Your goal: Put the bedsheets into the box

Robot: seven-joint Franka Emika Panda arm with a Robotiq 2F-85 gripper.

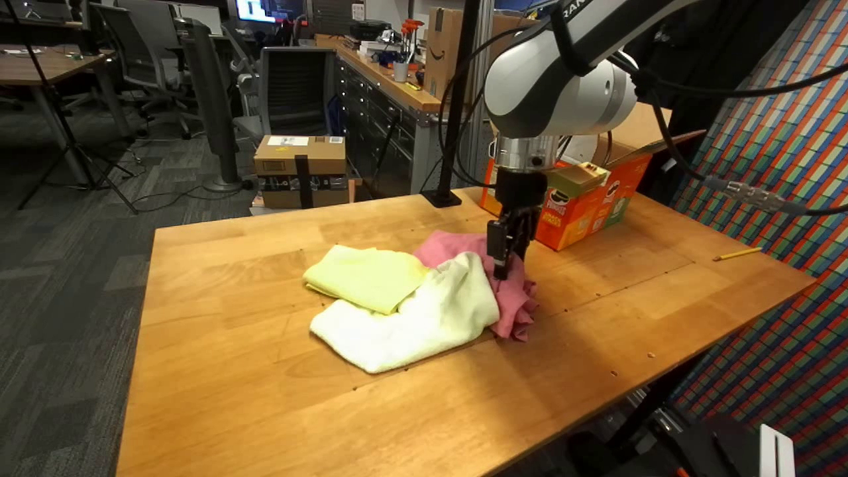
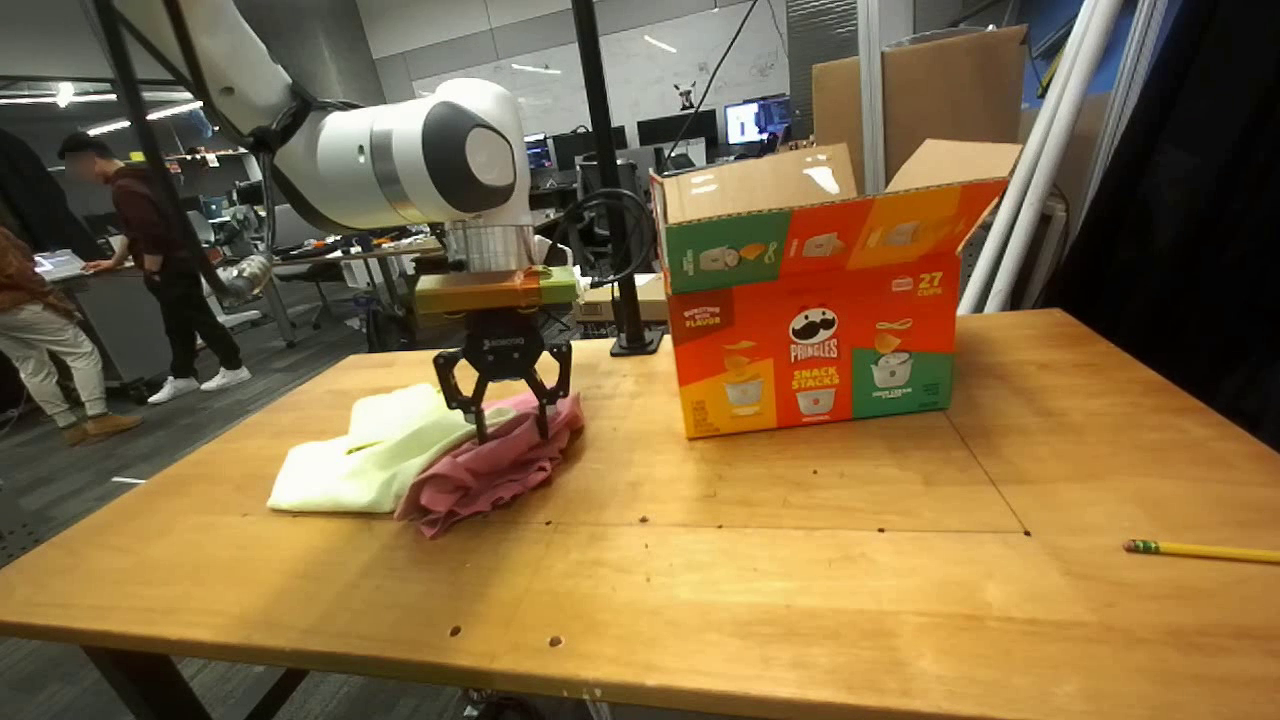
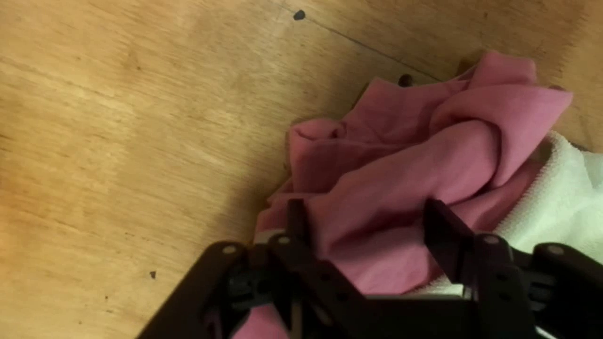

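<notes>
The floor is mottled grey carpet, with a wooden table in the foreground; in an exterior view a mesh-backed office chair stands near a workbench fronted with dark drawers, a screen glows at the back, and a wall covering patterned in red, blue, green and white rises at the edge; in an exterior view a whiteboard stretches behind several monitors, strip lights shine, and black drapery hangs near slanting pale poles.

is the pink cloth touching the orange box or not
Apart. In an exterior view, a strip of bare tabletop shows plainly between the pink cloth and the orange box.
</notes>
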